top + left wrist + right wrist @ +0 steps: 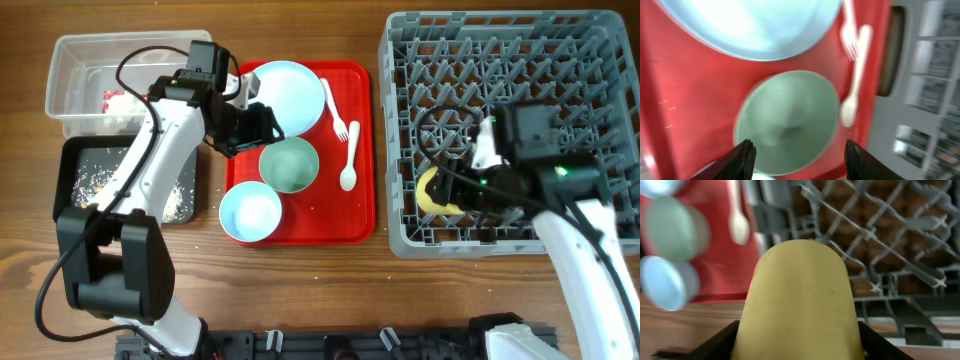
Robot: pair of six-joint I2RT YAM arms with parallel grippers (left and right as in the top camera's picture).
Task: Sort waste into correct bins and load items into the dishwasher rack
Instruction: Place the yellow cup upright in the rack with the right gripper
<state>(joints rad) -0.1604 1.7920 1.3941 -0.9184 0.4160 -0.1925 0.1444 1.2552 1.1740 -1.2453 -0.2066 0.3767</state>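
My left gripper (262,125) is open and empty above the red serving tray, over the pale green bowl (289,164), which shows between the fingers in the left wrist view (787,120). The pale blue plate (288,97), pale blue bowl (250,212), white fork (334,110) and white spoon (350,155) lie on the tray. My right gripper (447,190) is shut on the yellow cup (801,305) at the front left of the grey dishwasher rack (600,60). The red-and-white wrapper (115,101) lies in the clear tub (70,60). Scraps (100,180) lie in the black tray (75,155).
The red serving tray (340,215) sits between the bins and the rack. The clear tub stands behind the black tray at the far left. Wooden table shows along the front edge (300,290).
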